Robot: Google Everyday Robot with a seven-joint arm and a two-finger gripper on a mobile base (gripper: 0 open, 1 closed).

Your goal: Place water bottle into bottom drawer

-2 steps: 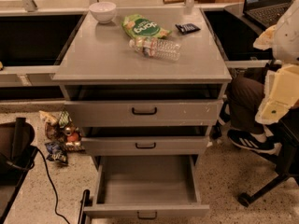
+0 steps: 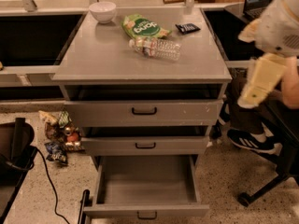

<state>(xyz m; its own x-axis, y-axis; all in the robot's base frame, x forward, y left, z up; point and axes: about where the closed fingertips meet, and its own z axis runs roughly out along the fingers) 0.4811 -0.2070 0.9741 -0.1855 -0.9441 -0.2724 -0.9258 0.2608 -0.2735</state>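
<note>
The water bottle point(image 2: 158, 48), clear and crinkled with a reddish label band, lies on its side on the grey cabinet top point(image 2: 103, 55), just in front of a green snack bag point(image 2: 140, 27). The bottom drawer point(image 2: 147, 210) is pulled open towards me and holds nothing. The two shallower drawers above it are slightly ajar. My gripper point(image 2: 251, 98), a pale cream part on my arm, hangs in the air to the right of the cabinet, higher than the cabinet top and well away from the bottle.
A white bowl point(image 2: 103, 10) and a small black packet point(image 2: 188, 28) sit at the back of the cabinet top. A person's leg and dark shoe point(image 2: 252, 141) and a chair base point(image 2: 261, 192) are at the right. Snack packets point(image 2: 60, 136) and a cable point(image 2: 49, 181) lie on the floor at the left.
My arm and gripper have shifted a little to the left, towards the cabinet. The bottle and the drawers have not moved.
</note>
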